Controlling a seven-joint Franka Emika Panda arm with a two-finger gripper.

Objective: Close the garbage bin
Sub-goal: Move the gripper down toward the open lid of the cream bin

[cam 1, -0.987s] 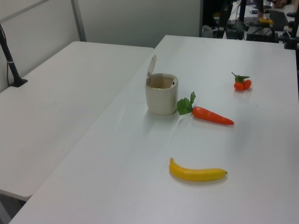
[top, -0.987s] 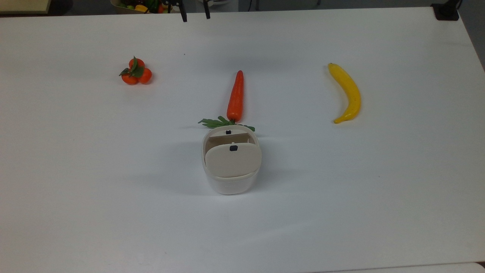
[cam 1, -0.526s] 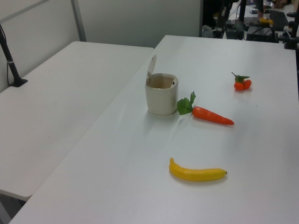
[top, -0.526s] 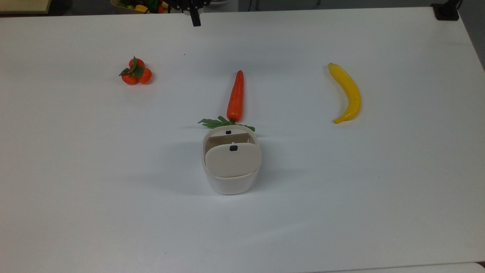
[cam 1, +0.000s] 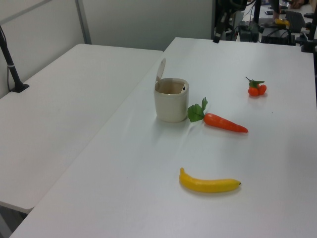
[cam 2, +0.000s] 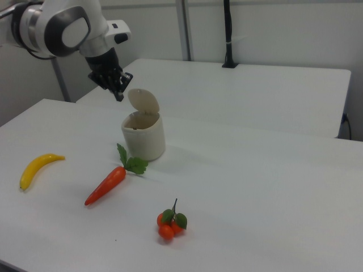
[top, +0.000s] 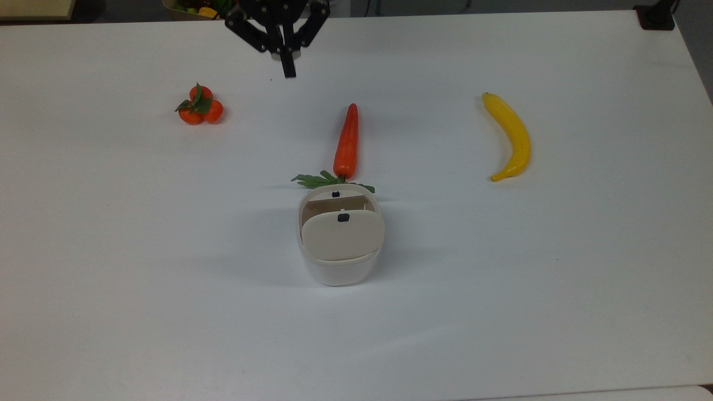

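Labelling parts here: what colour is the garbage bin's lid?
Beige, on a white garbage bin; the lid shows best in the top view.

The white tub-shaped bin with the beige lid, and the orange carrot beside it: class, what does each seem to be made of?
The white tub-shaped bin looks like smooth, slightly translucent plastic; its raised beige lid looks like matte plastic, evenly coloured. The orange carrot is probably an artificial plastic or foam one: uniform glossy skin, and stiff, flat green leaves.

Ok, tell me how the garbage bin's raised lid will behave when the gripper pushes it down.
The lid stands hinged upright on the garbage bin, so it should swing down rather than bend. The bin looks small and empty, likely light, so a sideways push may slide or tip it.
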